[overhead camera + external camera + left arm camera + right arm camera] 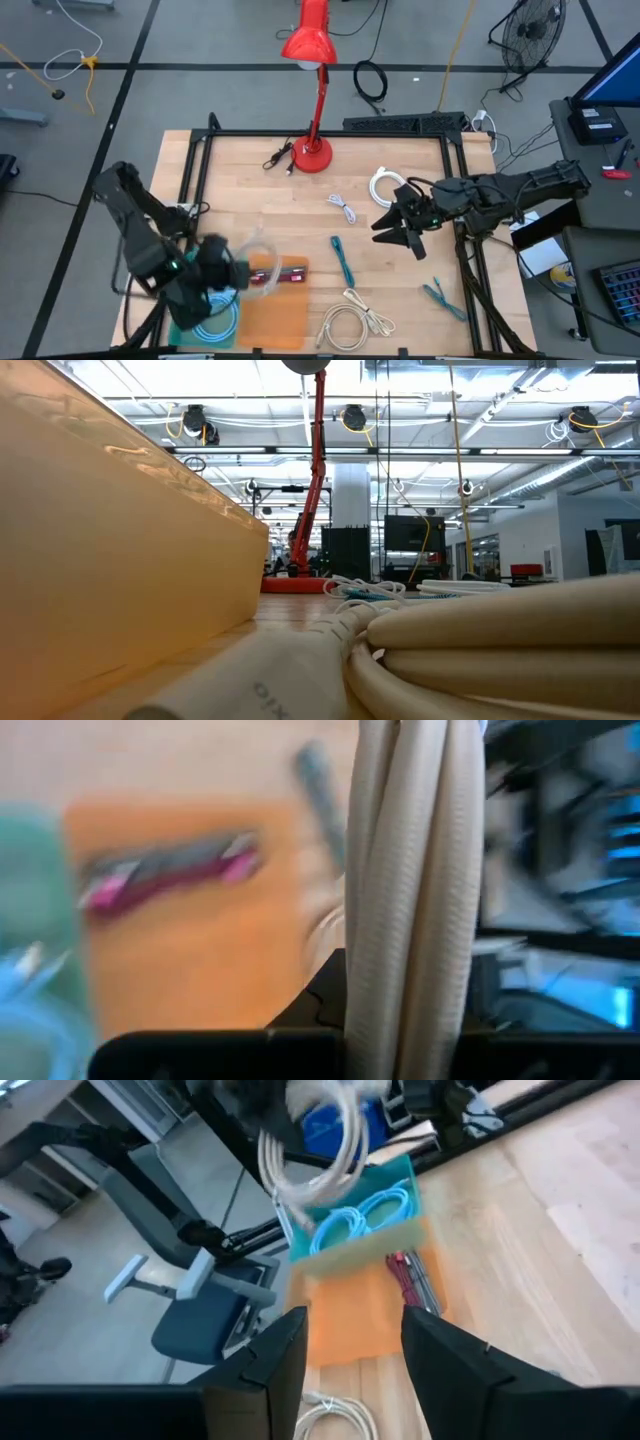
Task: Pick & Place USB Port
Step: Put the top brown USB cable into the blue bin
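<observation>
My left gripper is at the table's near left, over the near-left bins, and is shut on a cream-white coiled cable. In the right wrist view that cable hangs as a loose loop above the teal bin. The teal bin holds a coiled blue cable. Next to it, the orange bin holds a red-magenta cable. My right gripper hovers open over the table's right half, touching nothing. My left gripper pinches the cream-white cable's bunched strands between its two fingers. Several strands run side by side through the hold. The cable is lifted clear, and its loop hangs slack below the fingers, above the bins.
A red desk lamp stands at the far middle, with a black cable beside it. Loose on the table are a white coil, a small white cable, two teal cables and a cream coil.
</observation>
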Robot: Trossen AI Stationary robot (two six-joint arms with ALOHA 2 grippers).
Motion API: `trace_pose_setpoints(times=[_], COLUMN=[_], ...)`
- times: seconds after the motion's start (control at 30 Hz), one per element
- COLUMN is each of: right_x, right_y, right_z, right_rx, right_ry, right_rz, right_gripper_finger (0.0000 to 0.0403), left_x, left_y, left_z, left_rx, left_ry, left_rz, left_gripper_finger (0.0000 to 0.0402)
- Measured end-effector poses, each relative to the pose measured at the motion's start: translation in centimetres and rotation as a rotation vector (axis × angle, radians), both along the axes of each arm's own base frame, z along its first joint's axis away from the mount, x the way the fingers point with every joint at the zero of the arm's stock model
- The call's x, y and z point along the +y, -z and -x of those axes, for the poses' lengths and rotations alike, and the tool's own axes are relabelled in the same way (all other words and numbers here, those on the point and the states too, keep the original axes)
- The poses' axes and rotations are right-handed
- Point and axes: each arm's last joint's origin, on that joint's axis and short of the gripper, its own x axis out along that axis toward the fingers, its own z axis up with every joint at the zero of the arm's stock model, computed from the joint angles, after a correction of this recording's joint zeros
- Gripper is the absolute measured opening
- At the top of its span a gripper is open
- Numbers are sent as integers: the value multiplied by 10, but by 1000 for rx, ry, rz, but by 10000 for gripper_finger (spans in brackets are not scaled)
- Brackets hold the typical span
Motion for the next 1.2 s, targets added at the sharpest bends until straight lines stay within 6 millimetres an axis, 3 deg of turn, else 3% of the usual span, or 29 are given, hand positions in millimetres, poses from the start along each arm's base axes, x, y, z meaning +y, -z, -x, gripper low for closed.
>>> trace_pose_setpoints(times=[0.07,0.17,0.27,0.4,0.77,1.03,1.2], right_x=[1,1,0,0,1,2,2], right_y=[-2,-5,-5,-5,8,5,3], right_z=[-1,-1,-2,-2,-6,-7,-7], right_rx=[-23,-54,-64,-65,-77,-109,-131], right_ry=[-3,-5,12,13,18,15,14], right_rz=[1,7,15,17,-10,-19,-26], right_gripper_finger=[145,137,130,124,110,108,105], left_x=[11,29,39,45,21,-1,-15], left_y=[-22,-38,-40,-33,-3,32,65], left_z=[0,8,17,25,41,58,60], left_rx=[-6,132,320,421,796,1025,1116], left_ry=[5,26,31,77,147,158,200], left_rz=[-48,-49,47,146,351,432,478], left_gripper_finger=[13,13,13,12,12,12,12])
